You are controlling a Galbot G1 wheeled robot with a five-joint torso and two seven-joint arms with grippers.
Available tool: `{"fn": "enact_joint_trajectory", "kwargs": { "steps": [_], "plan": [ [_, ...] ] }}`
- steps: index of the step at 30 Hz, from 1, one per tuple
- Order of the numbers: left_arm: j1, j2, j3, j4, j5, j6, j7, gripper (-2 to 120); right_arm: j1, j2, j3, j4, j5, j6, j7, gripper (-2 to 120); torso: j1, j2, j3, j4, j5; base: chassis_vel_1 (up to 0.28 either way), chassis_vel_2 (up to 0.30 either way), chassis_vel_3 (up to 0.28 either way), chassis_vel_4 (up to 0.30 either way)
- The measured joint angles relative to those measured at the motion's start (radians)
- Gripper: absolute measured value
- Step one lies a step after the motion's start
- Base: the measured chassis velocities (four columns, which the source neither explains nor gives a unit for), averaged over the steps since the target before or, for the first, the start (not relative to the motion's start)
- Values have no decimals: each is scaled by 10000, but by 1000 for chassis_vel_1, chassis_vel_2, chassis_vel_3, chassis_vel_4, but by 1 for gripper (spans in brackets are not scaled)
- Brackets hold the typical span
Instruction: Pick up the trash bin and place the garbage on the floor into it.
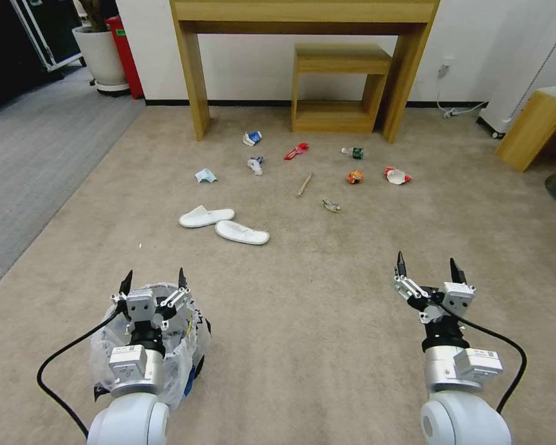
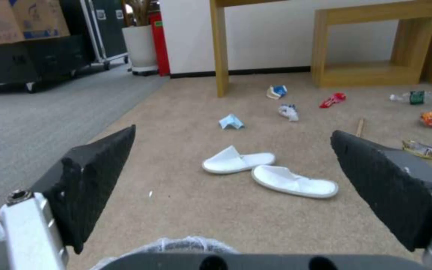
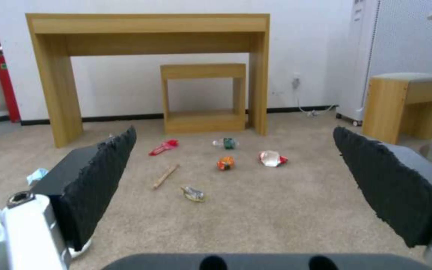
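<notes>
Two white slippers (image 1: 223,224) and nine small scraps lie on the floor (image 1: 327,321), the wooden stick (image 1: 304,185) pointing toward one o'clock. The bin (image 1: 188,346) stands upright under the spread left pincer (image 1: 154,281); the right pincer (image 1: 427,264) gapes empty.

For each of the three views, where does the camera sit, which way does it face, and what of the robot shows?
Head view: high, looking forward and down over the floor; shows the open left gripper above the trash bin and the open right gripper.
Left wrist view: low, facing forward at two white slippers; own fingers.
Right wrist view: low, facing the wooden desk; own fingers.
Shared: wooden stick.
</notes>
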Motion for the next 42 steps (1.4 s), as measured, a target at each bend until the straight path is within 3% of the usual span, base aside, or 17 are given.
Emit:
{"fn": "enact_joint_trajectory", "kwargs": {
  "steps": [33,42],
  "plan": [
    [-66,0,-8,201,-1,-63,-15,100,59,47,28,53,-81,-245,255,100,0,0,0,0,0,0,0,0,0],
    [8,1,-8,157,24,-115,-24,100,3,61,36,53,-135,-139,192,100,1,-1,0,0,0,147,126,-154,-147]
  ]
}}
